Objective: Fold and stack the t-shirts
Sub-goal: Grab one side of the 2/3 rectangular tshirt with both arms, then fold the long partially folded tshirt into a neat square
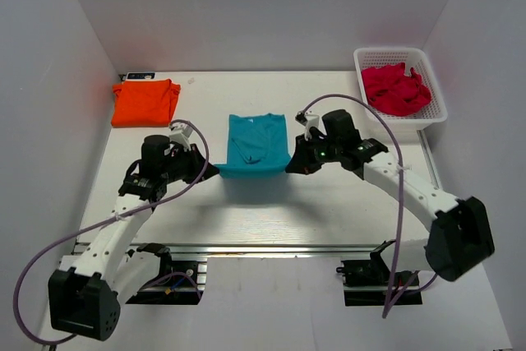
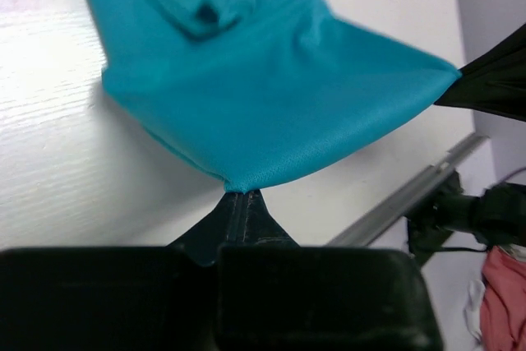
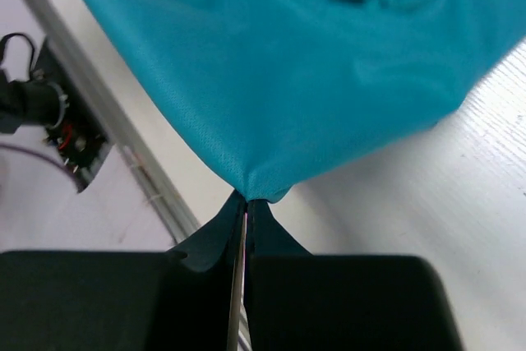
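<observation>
The left claw [image 1: 215, 172] is clenched on the near left corner of the teal t-shirt [image 1: 256, 147], its 2 black fingers pressed together with a pinch of fabric between the tips. In the left wrist view that corner comes to a point right at the fingertips in the lower centre of the frame, and the cloth fans upward and away from it.

The right claw [image 1: 289, 168] is likewise clenched, grasping the near right corner of the same shirt. In the right wrist view the fabric narrows to a point at the closed fingers in the lower centre.

In the top view the 2 claws face each other across the middle of the frame, with the shirt's near edge stretched between them. That edge is held off the white surface [image 1: 246, 219] and throws a soft shadow just below it. The shirt's far part lies flat on the surface, creased in the middle.

Farther back, in the upper left of the top view, the orange t-shirt [image 1: 145, 102] lies folded on the surface, well apart from the teal one. In the upper right a white basket [image 1: 438, 106] holds a crumpled red garment [image 1: 394, 88].
</observation>
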Tool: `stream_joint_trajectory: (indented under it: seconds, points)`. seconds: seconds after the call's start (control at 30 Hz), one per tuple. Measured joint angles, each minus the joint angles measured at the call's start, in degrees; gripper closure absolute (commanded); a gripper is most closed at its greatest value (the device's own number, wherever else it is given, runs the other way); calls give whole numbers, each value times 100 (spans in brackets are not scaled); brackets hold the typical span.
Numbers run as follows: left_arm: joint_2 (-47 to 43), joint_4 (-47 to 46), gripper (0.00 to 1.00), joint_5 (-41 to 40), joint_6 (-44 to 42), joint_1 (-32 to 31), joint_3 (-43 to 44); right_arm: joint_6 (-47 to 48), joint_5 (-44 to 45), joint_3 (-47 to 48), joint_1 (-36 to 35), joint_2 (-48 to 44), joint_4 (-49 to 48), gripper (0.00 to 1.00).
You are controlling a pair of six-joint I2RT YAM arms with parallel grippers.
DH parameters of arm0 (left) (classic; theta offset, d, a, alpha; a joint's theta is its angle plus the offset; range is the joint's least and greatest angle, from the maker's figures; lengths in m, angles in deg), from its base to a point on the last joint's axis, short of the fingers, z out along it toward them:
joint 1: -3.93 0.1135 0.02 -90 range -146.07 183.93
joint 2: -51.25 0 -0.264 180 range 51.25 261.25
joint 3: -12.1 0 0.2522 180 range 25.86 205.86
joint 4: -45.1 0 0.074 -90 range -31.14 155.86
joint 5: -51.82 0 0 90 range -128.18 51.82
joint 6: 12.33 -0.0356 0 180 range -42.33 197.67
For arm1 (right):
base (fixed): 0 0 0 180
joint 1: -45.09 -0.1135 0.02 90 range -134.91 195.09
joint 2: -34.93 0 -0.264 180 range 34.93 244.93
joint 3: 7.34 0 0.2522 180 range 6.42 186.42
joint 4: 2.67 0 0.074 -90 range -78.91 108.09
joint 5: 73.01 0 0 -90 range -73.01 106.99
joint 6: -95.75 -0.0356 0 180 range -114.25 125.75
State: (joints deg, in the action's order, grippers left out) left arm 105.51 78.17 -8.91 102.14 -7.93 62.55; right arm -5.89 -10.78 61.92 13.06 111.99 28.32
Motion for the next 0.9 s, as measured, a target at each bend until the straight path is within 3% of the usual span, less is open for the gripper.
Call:
stream_joint_trajectory:
  seconds: [0.23, 0.5, 0.9]
  points:
    - [-238, 769, 100, 404, -92, 0, 793, 197, -284, 247, 9, -457, 562, 100]
    - [68, 739, 100, 444, -157, 42, 914, 166, 7, 256, 17, -470, 573, 100]
    - [1095, -785, 100, -37, -39, 63, 999, -256, 935, 555, 234, 83, -114, 100]
